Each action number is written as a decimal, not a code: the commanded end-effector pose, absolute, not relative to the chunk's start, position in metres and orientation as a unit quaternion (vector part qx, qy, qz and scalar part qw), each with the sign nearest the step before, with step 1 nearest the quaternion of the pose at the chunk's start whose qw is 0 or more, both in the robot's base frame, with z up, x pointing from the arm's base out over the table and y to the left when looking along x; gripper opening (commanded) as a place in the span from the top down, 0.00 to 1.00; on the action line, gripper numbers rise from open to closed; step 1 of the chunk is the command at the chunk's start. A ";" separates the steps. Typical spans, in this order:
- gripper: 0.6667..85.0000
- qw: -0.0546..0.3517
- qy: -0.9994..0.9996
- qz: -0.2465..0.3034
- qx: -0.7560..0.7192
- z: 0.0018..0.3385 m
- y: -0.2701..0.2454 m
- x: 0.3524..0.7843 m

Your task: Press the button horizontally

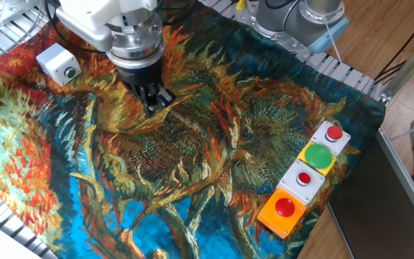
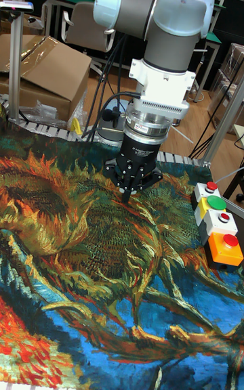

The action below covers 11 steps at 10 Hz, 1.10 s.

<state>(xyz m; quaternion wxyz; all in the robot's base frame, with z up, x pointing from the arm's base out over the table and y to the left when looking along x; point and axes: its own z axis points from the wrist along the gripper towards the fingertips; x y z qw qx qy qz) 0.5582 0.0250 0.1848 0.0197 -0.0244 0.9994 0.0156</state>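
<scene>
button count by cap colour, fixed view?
Red: 3, on the white box, the grey box and the orange box.
Green: 2, the large dome on the yellow base and the small button in the white cube.
Total: 5.

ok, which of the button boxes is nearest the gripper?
The white cube box with the small green button, alone near the cloth's far left corner, some way to the left of the gripper. The other four boxes sit in a row at the right edge, well away.
</scene>
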 end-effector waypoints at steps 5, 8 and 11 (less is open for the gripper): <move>0.99 0.090 0.993 0.046 -0.053 0.191 0.042 0.594; 0.99 0.059 0.996 0.043 -0.059 0.187 0.042 0.577; 0.99 0.045 0.991 -0.004 -0.128 0.170 -0.007 0.559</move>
